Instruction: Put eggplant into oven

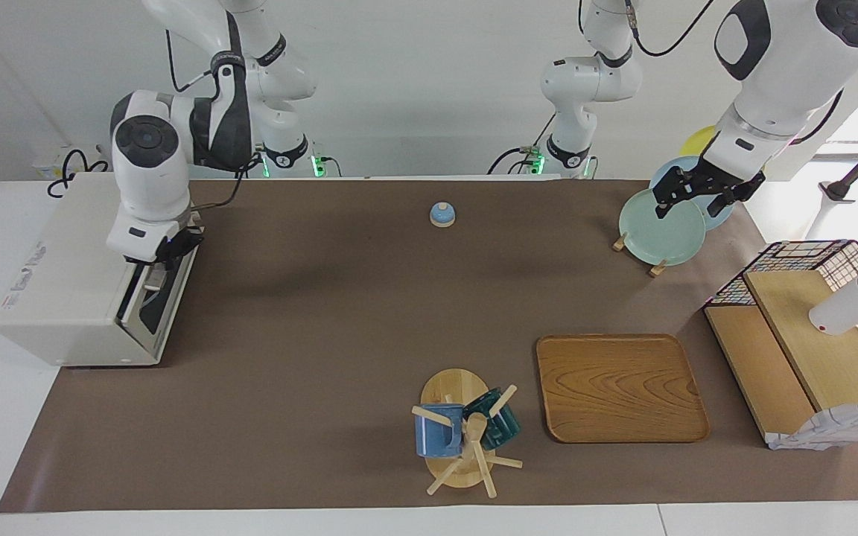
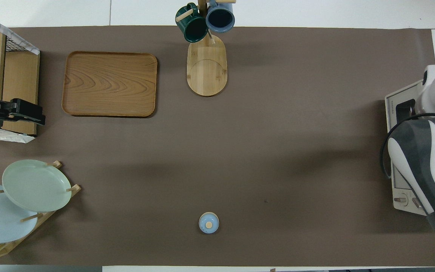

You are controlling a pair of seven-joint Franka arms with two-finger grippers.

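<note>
The cream-white oven (image 1: 64, 283) stands at the right arm's end of the table; it also shows in the overhead view (image 2: 400, 189), mostly covered by the right arm. Its dark glass door (image 1: 153, 305) stands nearly upright. My right gripper (image 1: 157, 260) is down at the door's top edge, by the handle. The eggplant is not in view in either frame. My left gripper (image 1: 697, 199) is open and empty, raised over the spot between the plate rack and the wooden shelf; it also shows in the overhead view (image 2: 32, 113).
A plate rack (image 1: 660, 223) with green, blue and yellow plates and a wire-and-wood shelf (image 1: 809, 335) stand at the left arm's end. A wooden tray (image 1: 619, 387), a mug tree with two mugs (image 1: 462, 428) and a small blue bell (image 1: 442, 214) are on the brown mat.
</note>
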